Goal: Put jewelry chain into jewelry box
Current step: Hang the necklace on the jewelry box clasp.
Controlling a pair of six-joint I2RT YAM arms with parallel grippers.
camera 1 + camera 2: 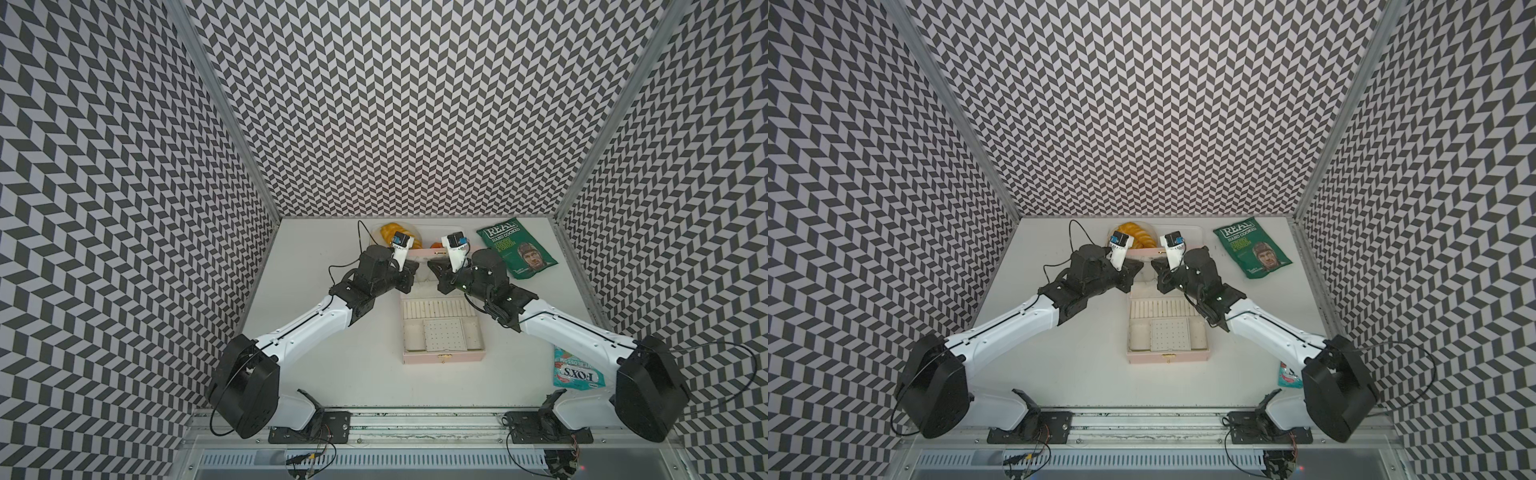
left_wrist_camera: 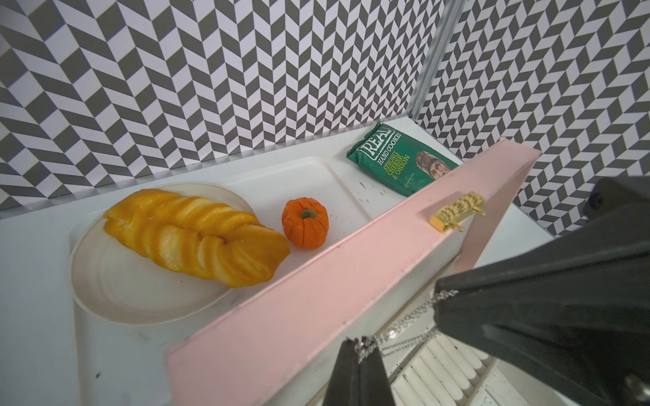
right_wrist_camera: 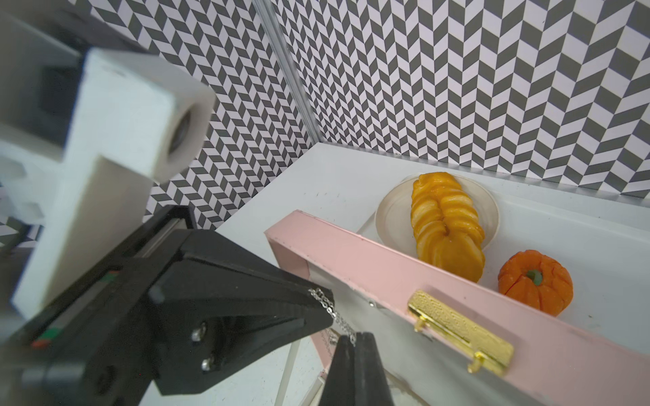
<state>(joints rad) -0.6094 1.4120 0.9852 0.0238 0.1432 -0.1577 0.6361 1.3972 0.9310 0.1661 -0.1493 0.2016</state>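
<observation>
The jewelry box (image 1: 442, 356) lies open mid-table, pale pink with a cream inside, and its lid (image 2: 316, 298) stands upright at the far side with a gold clasp (image 3: 457, 327). Both grippers meet tip to tip just in front of the lid. The thin silver jewelry chain (image 2: 404, 321) runs taut between them above the ring rolls. My left gripper (image 2: 362, 342) is shut on one part of the chain. My right gripper (image 3: 353, 335) is shut on another part of the chain (image 3: 337, 318). In both top views the left gripper (image 1: 415, 266) and right gripper (image 1: 430, 264) nearly touch.
Behind the lid a white tray (image 2: 316, 163) holds a plate (image 2: 123, 281) with a yellow pastry (image 2: 197, 235) and a small orange pumpkin (image 2: 305, 223). A green crisp bag (image 1: 515, 249) lies at the far right, a blue sweet packet (image 1: 575, 374) at the near right.
</observation>
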